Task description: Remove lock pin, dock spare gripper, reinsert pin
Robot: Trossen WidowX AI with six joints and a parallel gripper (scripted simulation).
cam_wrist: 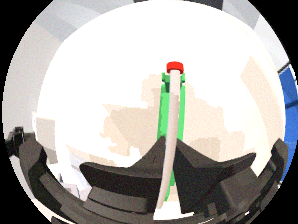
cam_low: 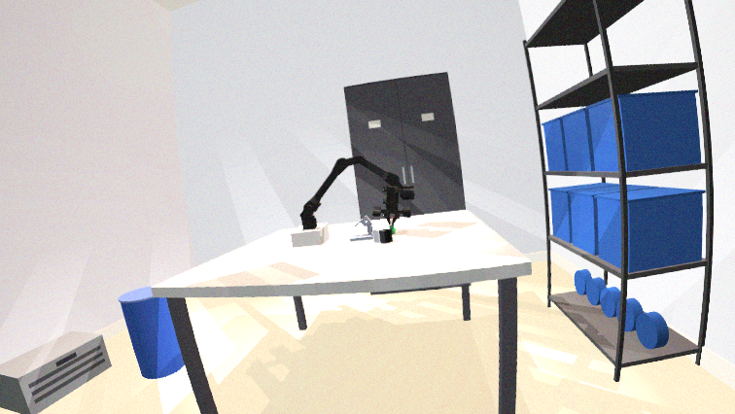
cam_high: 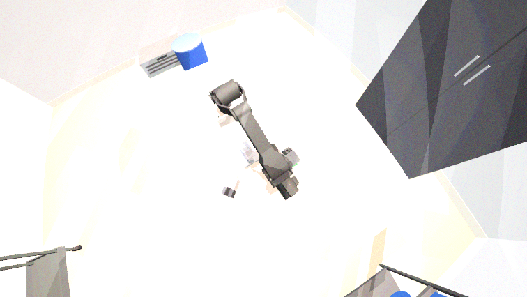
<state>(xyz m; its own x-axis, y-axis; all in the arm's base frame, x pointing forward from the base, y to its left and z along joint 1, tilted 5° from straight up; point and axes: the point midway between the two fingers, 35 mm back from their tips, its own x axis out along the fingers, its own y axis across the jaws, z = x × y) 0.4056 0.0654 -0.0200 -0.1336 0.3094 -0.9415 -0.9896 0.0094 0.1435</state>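
My gripper [cam_wrist: 166,140] [cam_low: 392,223] points down and is shut on the lock pin. The pin [cam_wrist: 173,107] is a pale grey rod with a red head [cam_wrist: 174,67]; it runs between the fingertips in the wrist view. A slim green holder [cam_wrist: 162,115] [cam_low: 393,230] lies just under and along the pin; whether they touch I cannot tell. A pale lavender-grey angled piece [cam_low: 366,224] [cam_high: 248,153] stands nearer the arm's base. A short black-and-grey cylindrical piece [cam_low: 383,235] [cam_high: 228,192] lies apart from the gripper. Which is mount or spare gripper is unclear. The arm hides the fingertips in the top view.
The arm's base stands on a pale block [cam_low: 307,236] on the white table [cam_low: 339,287]. Off the table are a dark cabinet [cam_low: 377,102] [cam_high: 413,92], a shelf rack with blue bins [cam_low: 663,225], a blue drum [cam_low: 149,333] [cam_high: 192,57] and a grey vented box [cam_low: 66,360].
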